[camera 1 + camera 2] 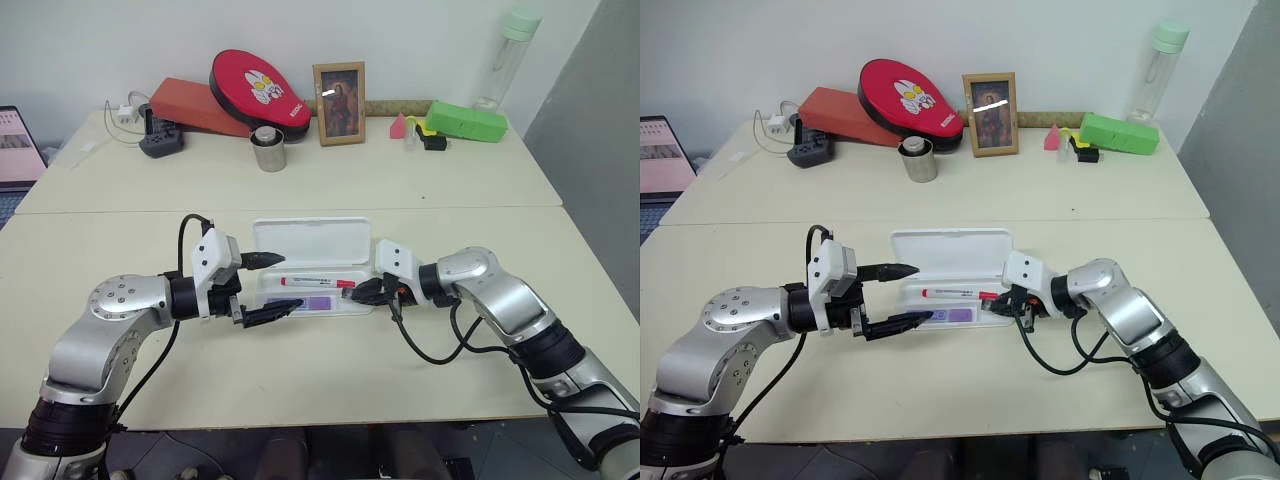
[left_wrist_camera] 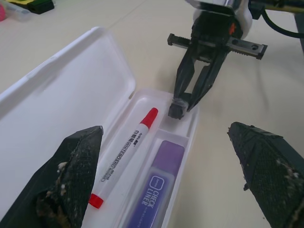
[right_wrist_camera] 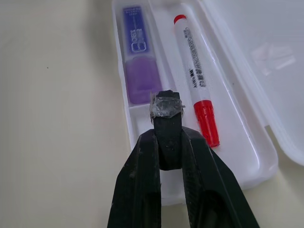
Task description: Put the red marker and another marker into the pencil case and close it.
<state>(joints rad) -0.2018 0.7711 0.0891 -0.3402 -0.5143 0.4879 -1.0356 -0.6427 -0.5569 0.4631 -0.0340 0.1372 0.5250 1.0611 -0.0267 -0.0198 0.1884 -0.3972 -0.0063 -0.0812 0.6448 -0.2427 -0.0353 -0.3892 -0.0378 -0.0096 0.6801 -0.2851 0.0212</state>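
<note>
The white translucent plastic pencil case point(image 1: 312, 268) is seen lying open on the cream table point(image 1: 330, 370), its hinged lid folded back flat. In its tray, the slim red-capped white marker point(image 2: 124, 156) and the flat purple highlighter point(image 2: 156, 190) are laid side by side. The left gripper point(image 1: 266, 286) is spread wide at one end. The right gripper point(image 3: 167, 105) is pinched on a small black object point(image 3: 166, 105) over the tray's other end.
</note>
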